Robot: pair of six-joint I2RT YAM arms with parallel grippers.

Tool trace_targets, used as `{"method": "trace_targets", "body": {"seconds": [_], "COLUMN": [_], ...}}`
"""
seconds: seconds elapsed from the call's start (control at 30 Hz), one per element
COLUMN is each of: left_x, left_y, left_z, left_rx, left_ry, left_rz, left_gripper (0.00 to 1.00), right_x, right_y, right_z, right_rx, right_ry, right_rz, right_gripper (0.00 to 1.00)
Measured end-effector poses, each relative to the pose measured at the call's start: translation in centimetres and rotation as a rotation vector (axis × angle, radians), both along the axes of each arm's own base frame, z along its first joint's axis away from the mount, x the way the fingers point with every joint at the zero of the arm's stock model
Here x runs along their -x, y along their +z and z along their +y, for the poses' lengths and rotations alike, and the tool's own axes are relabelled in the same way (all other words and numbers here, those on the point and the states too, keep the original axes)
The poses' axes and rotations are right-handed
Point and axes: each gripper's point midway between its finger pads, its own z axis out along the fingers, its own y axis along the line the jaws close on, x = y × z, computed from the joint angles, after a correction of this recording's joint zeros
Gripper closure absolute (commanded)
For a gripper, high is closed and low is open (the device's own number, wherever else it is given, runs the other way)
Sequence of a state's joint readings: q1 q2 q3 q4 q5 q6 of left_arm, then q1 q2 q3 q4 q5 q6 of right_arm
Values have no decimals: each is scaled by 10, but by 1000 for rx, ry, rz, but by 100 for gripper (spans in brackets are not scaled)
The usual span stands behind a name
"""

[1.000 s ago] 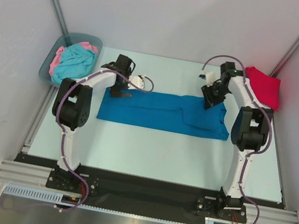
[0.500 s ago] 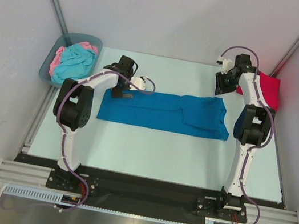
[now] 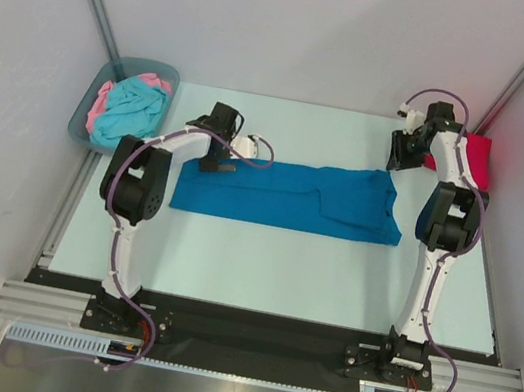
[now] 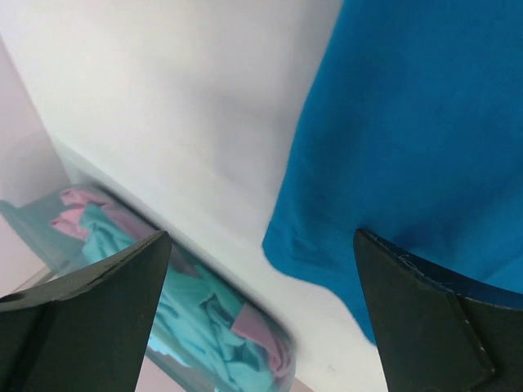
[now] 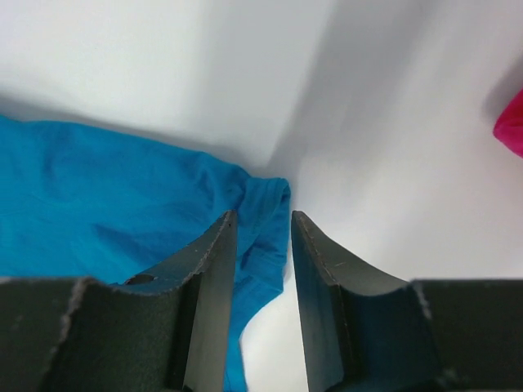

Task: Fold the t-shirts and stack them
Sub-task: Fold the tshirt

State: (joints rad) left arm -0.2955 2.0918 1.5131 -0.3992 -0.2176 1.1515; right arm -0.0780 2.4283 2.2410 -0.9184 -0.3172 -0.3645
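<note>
Two robot arms rise from their mounts at the 6 o'clock edge of a pale mint-green table [image 3: 261, 257], where a deep blue cotton t-shirt [image 3: 283, 192] lies flat across the middle. The shirt is folded into a long band running from 9 o'clock to 3 o'clock, with a second layer doubled over its right-hand part.

At the 10 o'clock corner of the blue shirt, the left gripper [image 4: 261, 238] hangs over the cloth with its dark fingers spread as wide as they go and nothing between them. Its wrist camera looks down on the shirt's corner and the bare table beside it.

At about 2 o'clock from the shirt's centre, just past its far right corner, the right gripper [image 5: 262, 216] is raised above the table. Its two fingers stand only a narrow gap apart and grip nothing; through the gap its wrist camera shows the edge of the blue cloth and the tabletop beneath.

Farther back, at the table's 10 o'clock corner, a grey-blue plastic bin [image 3: 148, 65] holds a crumpled turquoise t-shirt [image 3: 127, 109] heaped over a pink t-shirt [image 3: 105, 95]. At the 2 o'clock corner, behind the right arm, a bright red t-shirt [image 3: 474, 157] lies against the wall, well apart from the blue one.
</note>
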Motion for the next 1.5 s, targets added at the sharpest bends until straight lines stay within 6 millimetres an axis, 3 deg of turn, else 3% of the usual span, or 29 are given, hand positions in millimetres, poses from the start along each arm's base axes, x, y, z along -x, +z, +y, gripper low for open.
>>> {"method": "trace_targets", "body": {"seconds": [0.07,0.63,0.9,1.27,1.5], "left_x": [1,-5,-6,-6,-7], "left_y": [-9,-7,-6,-7,-6], "left_z": [1,-1,-1,-4,-5], "left_rx": [-10,-14,-14,-14,-10], "left_ry": [0,5,5,1,3], "left_rz": [16,-1,-2,-2,-8], "left_gripper": [0,0,0,0,0], "right_x": [1,9,36,46,67], "right_y": [0,-6,-21,14,-9], "right_z": [2,16,12,9,10], "right_rx": [-13,-99,-115,-111,-117], "right_ry": [2,11,-6,-21,-27], "right_rz": [2,36,117,64,141], "right_gripper": [63,65,65,68,71]}}
